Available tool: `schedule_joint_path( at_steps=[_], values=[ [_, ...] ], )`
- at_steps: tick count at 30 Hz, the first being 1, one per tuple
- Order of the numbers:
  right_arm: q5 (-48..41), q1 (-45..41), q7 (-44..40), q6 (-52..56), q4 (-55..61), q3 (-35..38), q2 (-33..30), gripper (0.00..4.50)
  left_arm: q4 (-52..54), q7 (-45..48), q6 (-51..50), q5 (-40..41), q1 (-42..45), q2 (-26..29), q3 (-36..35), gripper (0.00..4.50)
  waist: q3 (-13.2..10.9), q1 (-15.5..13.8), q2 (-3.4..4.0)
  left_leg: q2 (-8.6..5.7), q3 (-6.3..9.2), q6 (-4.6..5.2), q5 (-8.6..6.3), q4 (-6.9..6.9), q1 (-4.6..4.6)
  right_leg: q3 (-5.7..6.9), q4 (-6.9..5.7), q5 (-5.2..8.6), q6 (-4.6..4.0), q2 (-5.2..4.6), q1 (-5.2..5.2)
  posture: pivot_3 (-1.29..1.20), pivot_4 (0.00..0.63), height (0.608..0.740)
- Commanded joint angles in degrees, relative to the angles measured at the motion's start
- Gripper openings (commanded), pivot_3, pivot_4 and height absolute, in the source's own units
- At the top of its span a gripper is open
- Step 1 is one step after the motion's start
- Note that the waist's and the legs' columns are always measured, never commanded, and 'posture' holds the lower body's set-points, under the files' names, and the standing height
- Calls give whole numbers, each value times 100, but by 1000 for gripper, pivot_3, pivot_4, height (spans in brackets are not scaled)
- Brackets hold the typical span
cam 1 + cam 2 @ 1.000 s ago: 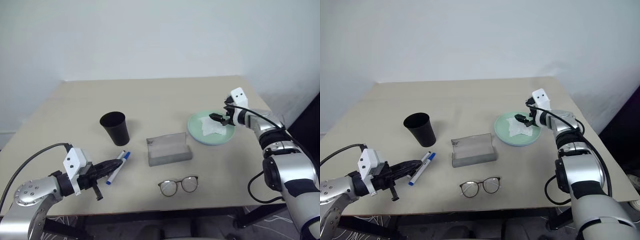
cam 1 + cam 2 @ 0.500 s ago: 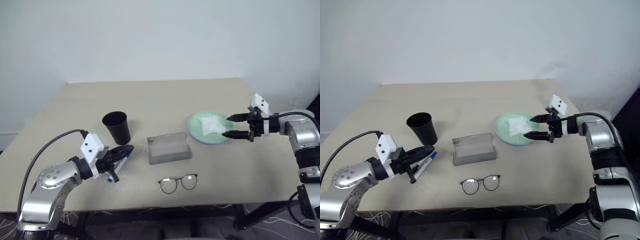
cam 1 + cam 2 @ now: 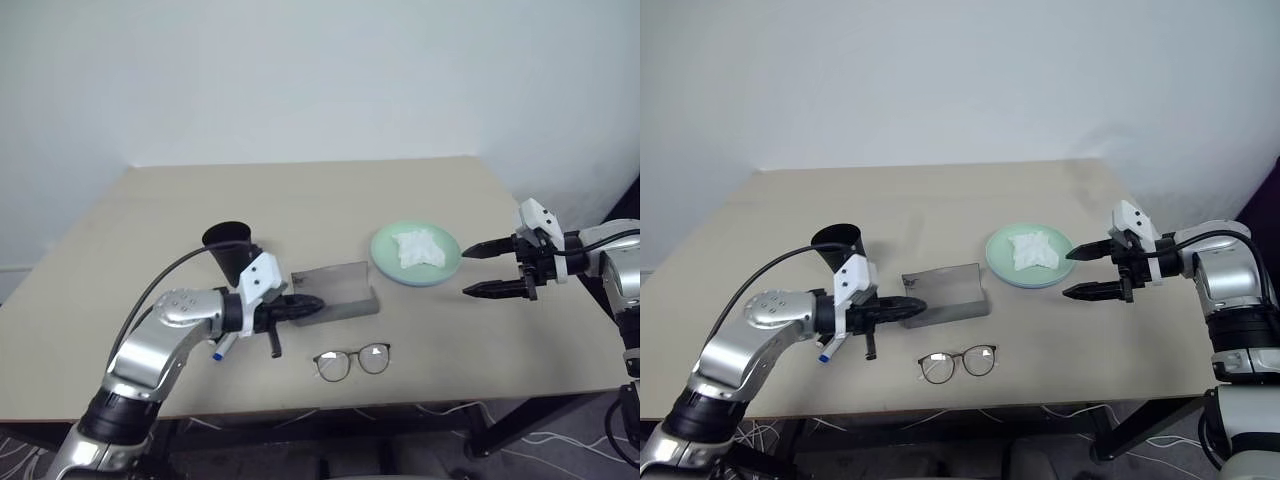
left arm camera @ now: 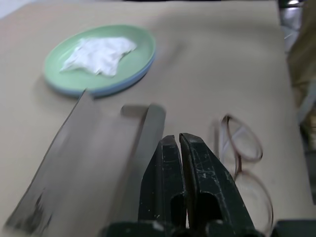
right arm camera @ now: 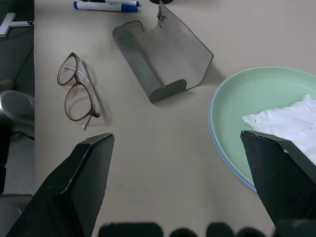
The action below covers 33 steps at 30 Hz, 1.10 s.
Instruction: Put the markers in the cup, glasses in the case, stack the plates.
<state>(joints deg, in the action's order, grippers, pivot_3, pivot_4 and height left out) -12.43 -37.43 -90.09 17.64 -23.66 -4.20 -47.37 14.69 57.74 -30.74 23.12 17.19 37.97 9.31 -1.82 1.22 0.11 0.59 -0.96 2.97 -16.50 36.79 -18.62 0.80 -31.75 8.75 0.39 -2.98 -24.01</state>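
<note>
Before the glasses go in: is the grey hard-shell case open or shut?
Open. The grey hard-shell case lies with its lid folded back, the empty curved inside showing.

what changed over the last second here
The right gripper pulled back off the mint green plate, leaving the white cloth on it, and now hangs open beside the plate. The left gripper, shut and empty, swept from the markers across to the front of the open case. Cup, glasses, case, markers and plates stayed put.
</note>
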Motion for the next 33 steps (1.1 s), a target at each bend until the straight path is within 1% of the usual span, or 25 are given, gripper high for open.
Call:
schedule_joint_path(
  at_steps=[1,4,7,11,12,18,26,33],
  values=[
    [-116,22,53,16,259,69,-40,4436,-63,182,-161,56,304,-84,215,0,0,6,1,0,-1,5,3,0,0,-3,-1,0,0,1,0,0,0,735],
    [-117,90,98,76,340,77,-66,4436,-120,494,-371,132,430,-68,441,0,1,8,1,-1,3,20,11,0,5,-8,-1,0,0,9,8,0,0,735],
    [-135,168,154,137,433,110,-87,4500,-289,702,-492,45,569,-47,667,636,1,4,2,-1,5,21,12,1,3,-10,-3,0,0,12,5,0,0,735],
    [-149,278,228,191,526,138,-103,4500,-408,933,-584,35,770,-43,818,1945,2,-1,2,-2,5,22,12,1,1,-19,-4,0,0,13,1,0,0,735],
    [-154,299,242,208,546,144,-108,4500,-434,960,-580,13,809,-51,842,2363,3,-5,1,-3,6,22,12,1,1,-19,-4,0,0,13,2,0,0,735],
    [-232,482,234,335,748,175,-164,4500,-553,1185,-528,-147,1006,-82,1133,4444,4,-5,2,-14,5,22,12,1,0,-34,-3,0,0,13,6,0,0,735],
    [-370,721,179,424,1056,132,-303,4500,-840,1292,48,-591,1208,-318,1447,4480,2,-9,-1,-15,8,23,12,3,-1,-34,-3,0,0,13,18,0,0,735],
    [-354,811,232,448,1118,115,-315,4500,-1068,1662,457,-870,1292,-378,1787,4480,2,-4,-1,-14,7,22,12,4,5,-31,-1,1,-1,14,28,0,0,735]
  ],
)
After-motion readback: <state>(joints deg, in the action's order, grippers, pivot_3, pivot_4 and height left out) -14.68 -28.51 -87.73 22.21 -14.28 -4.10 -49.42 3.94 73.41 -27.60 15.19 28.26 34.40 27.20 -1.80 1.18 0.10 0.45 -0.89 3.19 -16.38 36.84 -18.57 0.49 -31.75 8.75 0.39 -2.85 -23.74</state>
